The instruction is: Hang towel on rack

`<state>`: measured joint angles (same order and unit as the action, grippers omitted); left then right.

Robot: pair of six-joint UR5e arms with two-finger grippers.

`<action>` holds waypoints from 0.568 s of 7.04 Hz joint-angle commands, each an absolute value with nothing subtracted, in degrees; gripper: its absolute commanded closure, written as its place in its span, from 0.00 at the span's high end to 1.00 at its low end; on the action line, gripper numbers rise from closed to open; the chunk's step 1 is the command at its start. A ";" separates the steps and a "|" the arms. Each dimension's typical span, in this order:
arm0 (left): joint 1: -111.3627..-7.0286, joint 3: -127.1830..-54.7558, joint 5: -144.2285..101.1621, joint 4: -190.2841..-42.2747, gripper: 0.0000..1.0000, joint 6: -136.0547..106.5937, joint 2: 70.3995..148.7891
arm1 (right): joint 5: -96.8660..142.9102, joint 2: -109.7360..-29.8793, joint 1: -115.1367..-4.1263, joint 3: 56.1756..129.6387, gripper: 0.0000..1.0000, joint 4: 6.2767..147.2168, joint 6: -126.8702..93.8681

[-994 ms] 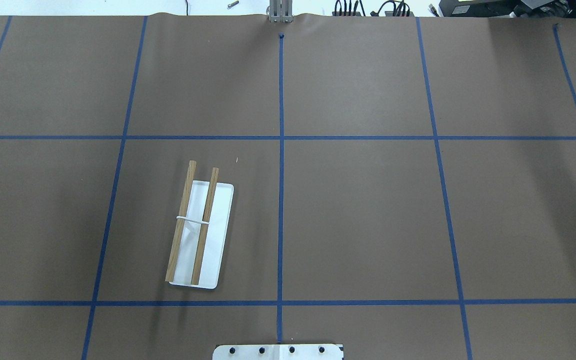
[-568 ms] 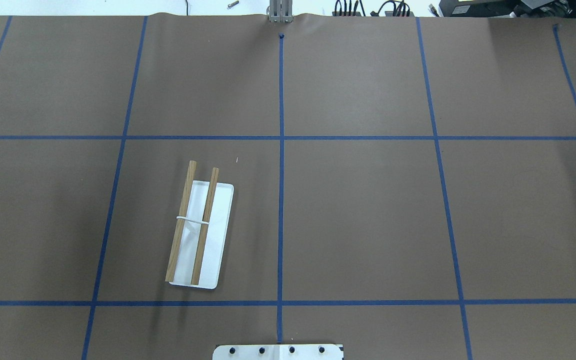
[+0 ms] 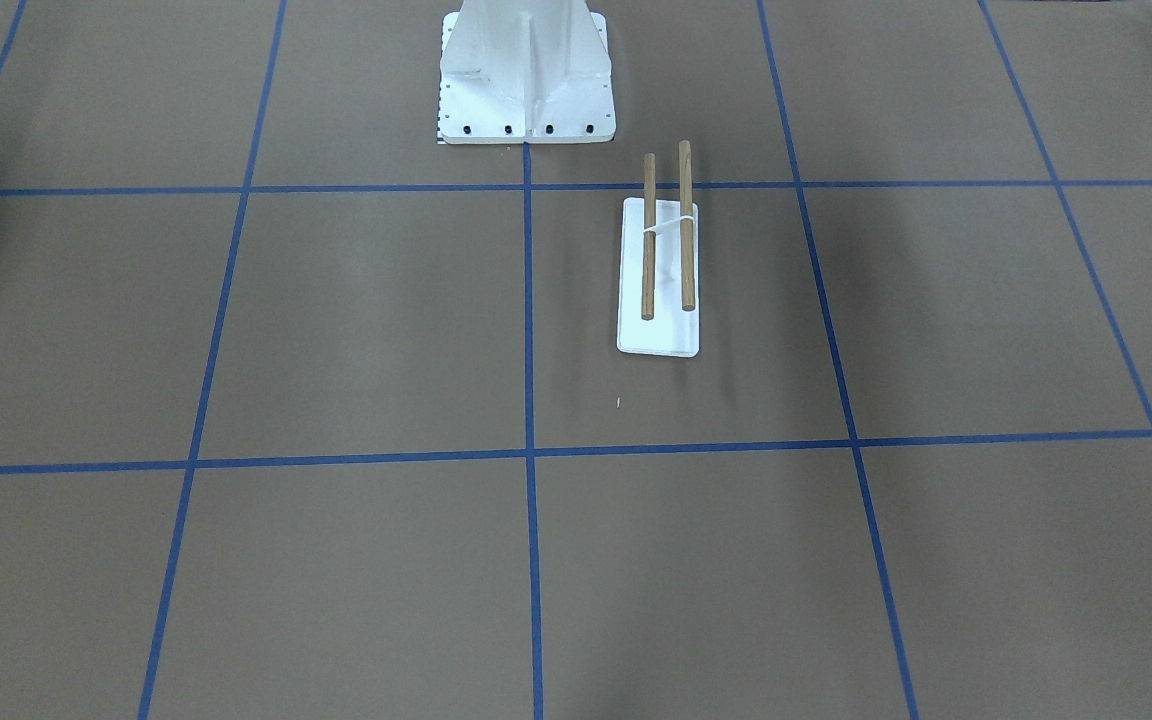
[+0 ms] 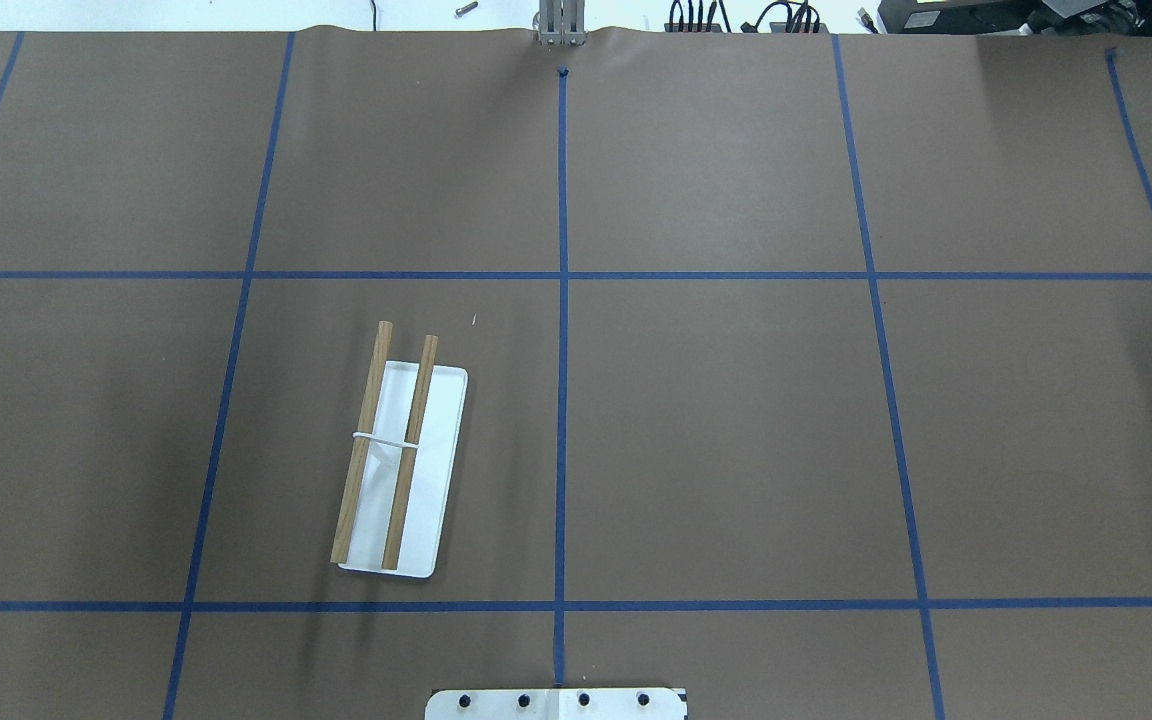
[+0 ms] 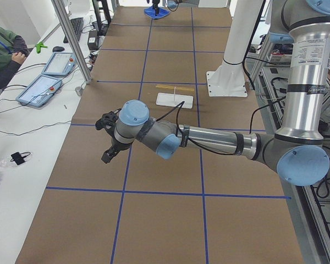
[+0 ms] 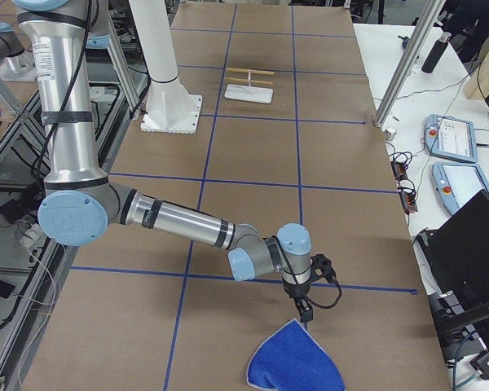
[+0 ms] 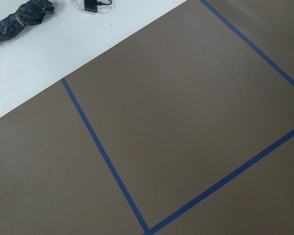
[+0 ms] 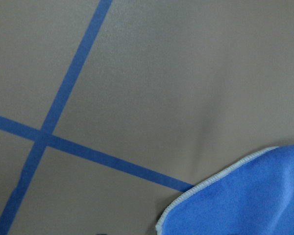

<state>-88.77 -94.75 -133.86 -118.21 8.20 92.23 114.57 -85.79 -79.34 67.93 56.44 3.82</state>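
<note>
Towel (image 6: 296,366) lies blue side up at the end of the table (image 4: 736,450) on the robot's right, well apart from the rack (image 4: 360,450), which stands in the left half near the white pedestal (image 3: 526,70). The right gripper (image 6: 303,308) points down just over the cloth's stitched corner, presumably because an edge is easiest to pinch. The left gripper (image 5: 107,155) hangs far from both. The right one is open; whether the left is released or clenched I cannot tell. The cloth's near part is cut off, and the central cameras miss it entirely.
</note>
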 commanded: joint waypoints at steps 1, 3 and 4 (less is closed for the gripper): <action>-88.77 -94.75 -133.77 -118.21 0.99 8.09 92.29 | 111.28 -84.13 -77.26 64.53 0.68 56.34 3.87; -88.77 -94.75 -133.86 -118.21 0.99 7.91 92.29 | 110.57 -82.88 -76.29 62.58 0.66 56.34 3.87; -88.77 -94.75 -133.77 -118.21 0.99 7.91 92.37 | 109.44 -82.36 -75.77 61.36 0.66 56.34 3.78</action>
